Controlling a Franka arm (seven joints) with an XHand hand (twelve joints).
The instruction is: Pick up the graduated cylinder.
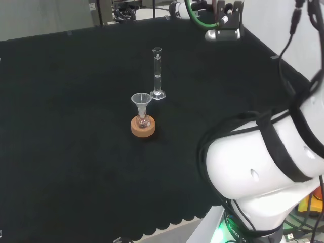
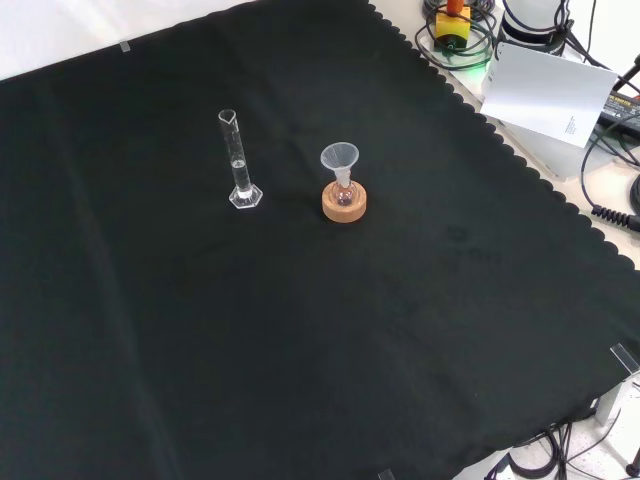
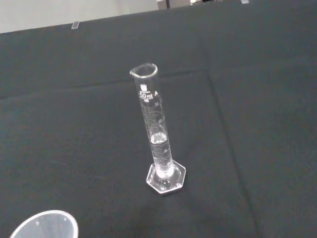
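Note:
A clear glass graduated cylinder [image 1: 158, 73] stands upright on its hexagonal foot on the black cloth, with a little clear liquid low in the tube. The front view has the cylinder [image 2: 239, 160] left of a small flask. The wrist view looks at the cylinder [image 3: 156, 139] from a short way off, with bare cloth all round it. Nothing touches it.
A small round flask with a clear funnel [image 1: 141, 101] in its neck sits on a cork ring [image 1: 143, 126], close to the cylinder; in the front view the funnel [image 2: 340, 160] stands over the ring [image 2: 344, 204]. The arm's white links [image 1: 263, 162] rise at the head view's right.

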